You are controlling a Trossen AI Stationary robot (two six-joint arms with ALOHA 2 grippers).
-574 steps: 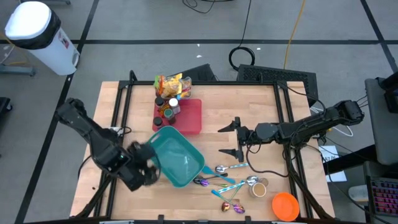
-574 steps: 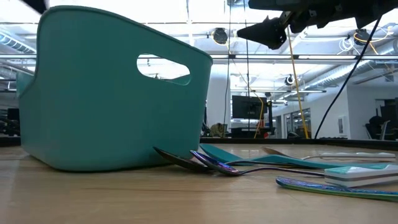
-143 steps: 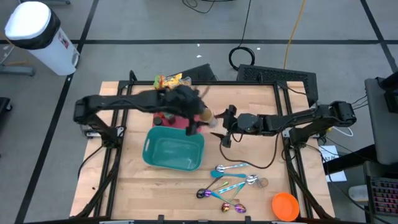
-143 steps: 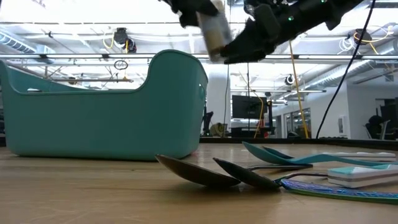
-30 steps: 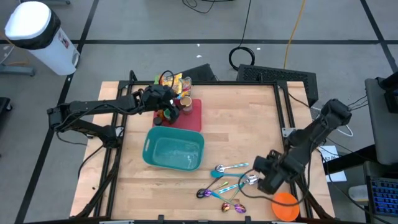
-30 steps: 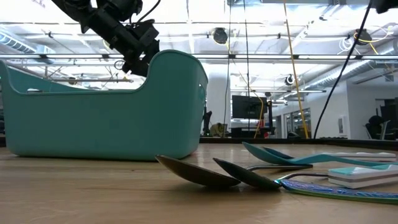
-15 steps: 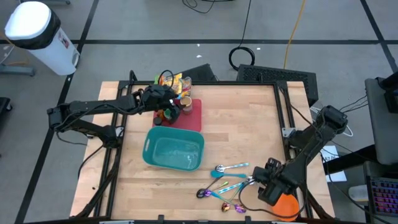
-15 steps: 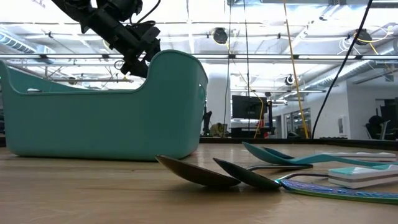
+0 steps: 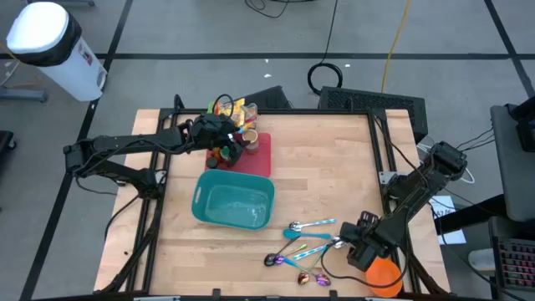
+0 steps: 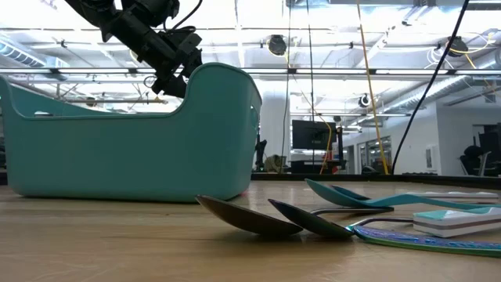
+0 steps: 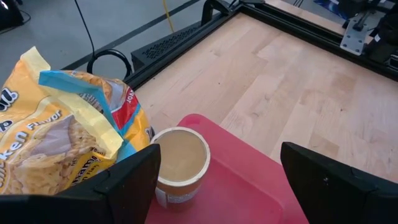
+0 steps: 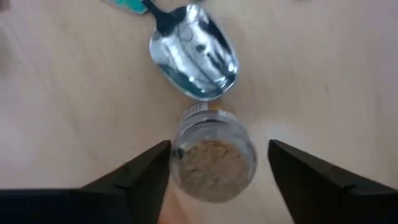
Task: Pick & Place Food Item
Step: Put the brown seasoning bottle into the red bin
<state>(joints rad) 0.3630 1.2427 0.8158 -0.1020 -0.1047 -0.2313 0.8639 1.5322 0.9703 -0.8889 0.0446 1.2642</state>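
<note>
At the table's five o'clock corner, our right gripper hangs over a small jar of brown powder, fingers apart on either side, not yet touching it. The jar stands just beside a silver spoon and near the orange bowl. Toward ten o'clock, our left gripper waits wide open above the red tray (cup and snack bag there). The teal bin looks empty; we judge the pick just beginning, placing all ahead.
</note>
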